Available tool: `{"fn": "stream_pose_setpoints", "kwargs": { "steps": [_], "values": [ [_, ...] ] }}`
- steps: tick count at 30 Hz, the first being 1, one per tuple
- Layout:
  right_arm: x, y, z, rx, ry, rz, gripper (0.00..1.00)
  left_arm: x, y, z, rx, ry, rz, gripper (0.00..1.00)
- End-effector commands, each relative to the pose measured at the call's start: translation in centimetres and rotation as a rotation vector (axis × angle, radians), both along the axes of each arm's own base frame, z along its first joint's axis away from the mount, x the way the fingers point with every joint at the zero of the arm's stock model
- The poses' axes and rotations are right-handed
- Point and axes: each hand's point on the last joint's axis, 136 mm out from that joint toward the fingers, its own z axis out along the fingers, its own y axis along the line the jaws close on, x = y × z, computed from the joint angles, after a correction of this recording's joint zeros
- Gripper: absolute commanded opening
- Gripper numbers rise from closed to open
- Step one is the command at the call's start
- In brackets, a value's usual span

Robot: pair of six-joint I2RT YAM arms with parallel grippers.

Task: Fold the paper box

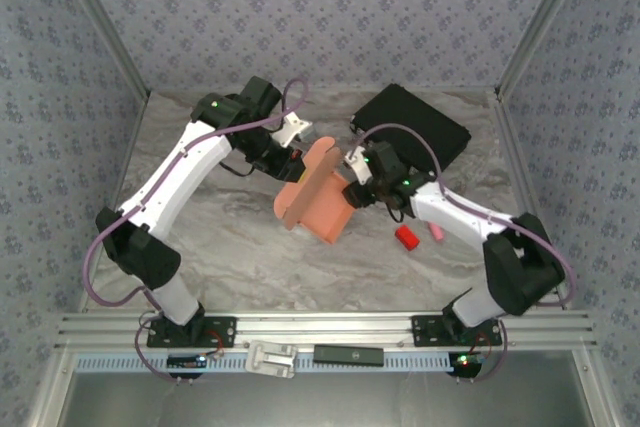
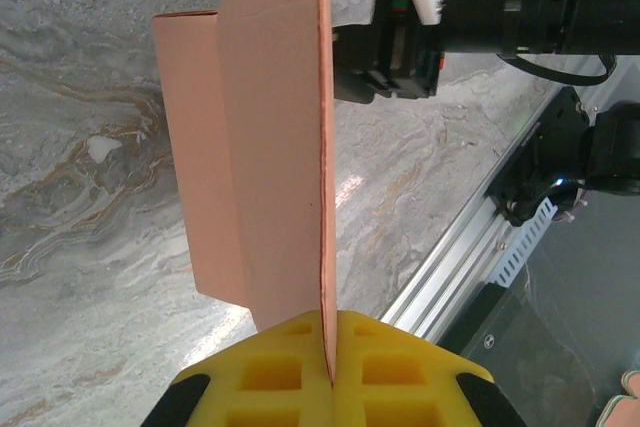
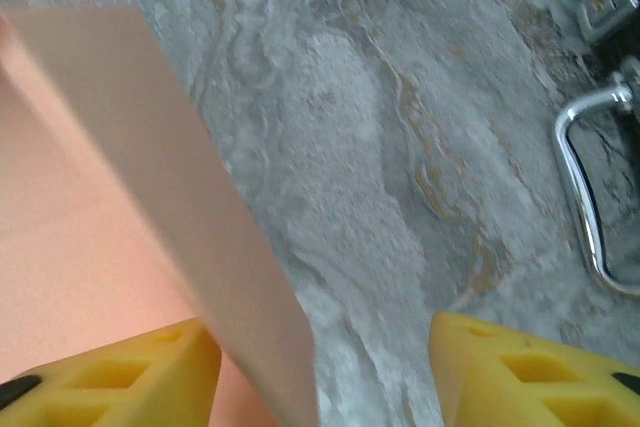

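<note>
Salmon-orange thin cardboard paper box [image 1: 318, 199] is mid-table, partly folded, between my two arms. One panel stands on edge above the rest.

The top view gives the layout. The left wrist view gives the grip: the panel [image 2: 270, 147] runs edge-on away from the camera with a side flap to its left, and my left gripper [image 2: 330, 367] is pressed together on the panel's near edge, yellow pads [image 2: 270, 377] pinching the sheet.

In the right wrist view my right gripper [image 3: 320, 372] is spread wide. A slanted flap [image 3: 130, 177] passes through the gap close against one yellow pad [image 3: 120, 377]; the other pad is well apart from it, over bare grey marble table [image 3: 400, 147]. Can't tell if the near pad actually touches the flap.

In the top view, my right gripper [image 1: 352, 187] is just beside the box's right side.

Surroundings: flat black rectangular case [image 1: 412, 132] behind my right arm, near the back wall. Small red block [image 1: 406, 238] and pink stick [image 1: 437, 233] sit just right of the box, under my right forearm. Open marble in front of the box, up to the aluminium rail [image 1: 320, 329].
</note>
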Motion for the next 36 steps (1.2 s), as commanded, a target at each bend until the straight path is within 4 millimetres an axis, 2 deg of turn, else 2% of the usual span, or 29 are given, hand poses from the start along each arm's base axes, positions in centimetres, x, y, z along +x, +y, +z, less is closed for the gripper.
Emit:
{"fn": "stream_pose_setpoints", "kwargs": {
  "steps": [1,5,11,15,21,26,32,36],
  "values": [
    [0.2,-0.6,5.0,0.201,-0.129,-0.015,0.64,-0.7,-0.3,0.5,-0.043,0.021,-0.044,0.0],
    [0.1,-2.2,7.3,0.265,-0.123,-0.072,0.67,-0.9,-0.7,-1.2,-0.034,0.095,-0.063,0.0],
    [0.3,-2.2,6.8,0.252,-0.043,-0.099,0.65,0.5,-0.6,-4.5,0.032,0.153,-0.049,0.0],
    [0.2,-1.7,5.1,0.253,0.022,-0.098,0.66,1.5,-0.1,-7.3,0.139,0.199,-0.071,0.0],
    [-0.4,-1.2,2.5,0.19,0.111,-0.128,0.67,2.7,0.1,-7.6,0.212,0.173,-0.109,0.0],
    [-1.0,-0.2,1.1,0.195,0.132,-0.129,0.65,3.7,0.5,-9.0,0.316,0.124,-0.125,0.0],
    [-0.5,0.5,-2.3,0.131,0.176,-0.149,0.63,4.6,-0.1,-9.3,0.361,0.077,-0.152,0.01],
    [0.2,0.5,-3.9,0.098,0.191,-0.176,0.62,5.4,-0.1,-8.8,0.372,0.023,-0.148,0.16]
  ]
}}
